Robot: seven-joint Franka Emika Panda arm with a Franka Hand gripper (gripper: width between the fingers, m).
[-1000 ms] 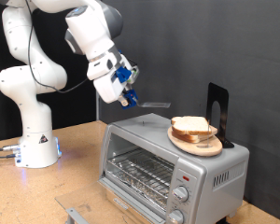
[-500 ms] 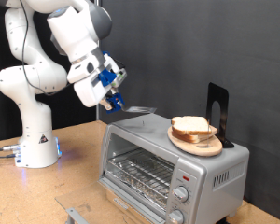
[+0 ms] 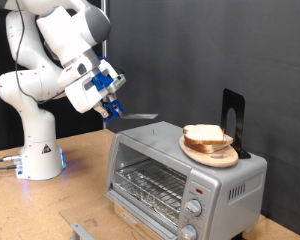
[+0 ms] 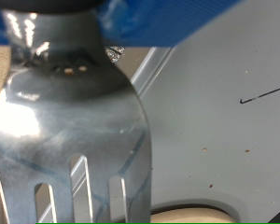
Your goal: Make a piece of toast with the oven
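Observation:
The silver toaster oven (image 3: 175, 170) stands at the exterior view's lower right, its wire rack showing through the open front, the glass door folded down. On its top a round wooden plate (image 3: 216, 157) carries pale tan bread slices (image 3: 203, 134) with brown crust, stacked. My gripper (image 3: 111, 101) hangs above and to the left of the oven, shut on the handle of a metal slotted spatula (image 3: 140, 116) whose blade points right, toward the plate. In the wrist view the spatula blade (image 4: 70, 131) fills the picture over the grey oven top (image 4: 224, 112). The plate's edge (image 4: 191, 214) shows there too.
A black upright stand (image 3: 233, 112) sits on the oven top behind the plate. The robot's white base (image 3: 35, 150) stands on the wooden table at the left. The open oven door's handle shows near the bottom edge.
The arm has swung to the exterior view's left, carrying the spatula away from the plate. The bread and plate have not moved.

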